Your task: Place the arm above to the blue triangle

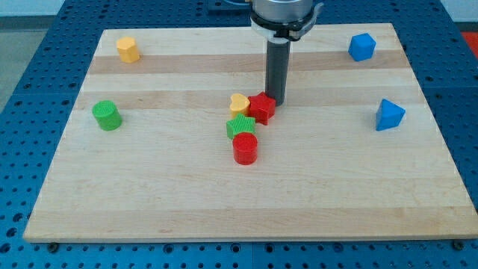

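The blue triangle (389,115) lies near the board's right edge, about mid-height. My tip (275,99) is near the board's middle, just at the upper right of the red star (261,107), touching or nearly touching it. The tip is far to the left of the blue triangle. A yellow heart (239,103) sits left of the red star. A green block (240,126) and a red cylinder (245,148) lie below them in a tight cluster.
A blue cube (361,46) sits at the top right. A yellow block (128,49) is at the top left. A green cylinder (107,115) is at the left. The wooden board (149,202) lies on a blue perforated table.
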You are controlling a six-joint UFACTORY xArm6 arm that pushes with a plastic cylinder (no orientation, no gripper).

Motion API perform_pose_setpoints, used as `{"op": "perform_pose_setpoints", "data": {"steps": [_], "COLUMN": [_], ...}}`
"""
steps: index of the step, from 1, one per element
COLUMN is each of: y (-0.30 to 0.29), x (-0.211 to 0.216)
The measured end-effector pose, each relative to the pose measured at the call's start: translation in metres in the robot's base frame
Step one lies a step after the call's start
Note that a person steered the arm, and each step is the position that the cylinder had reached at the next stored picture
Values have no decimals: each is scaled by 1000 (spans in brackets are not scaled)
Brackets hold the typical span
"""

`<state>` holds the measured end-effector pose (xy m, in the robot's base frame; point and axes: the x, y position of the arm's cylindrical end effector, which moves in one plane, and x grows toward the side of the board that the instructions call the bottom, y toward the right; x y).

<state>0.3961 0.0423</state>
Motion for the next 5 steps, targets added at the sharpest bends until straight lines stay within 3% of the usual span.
{"op": "perform_pose_setpoints", "data": {"steps": [5], "y": [40], "x": [4]}}
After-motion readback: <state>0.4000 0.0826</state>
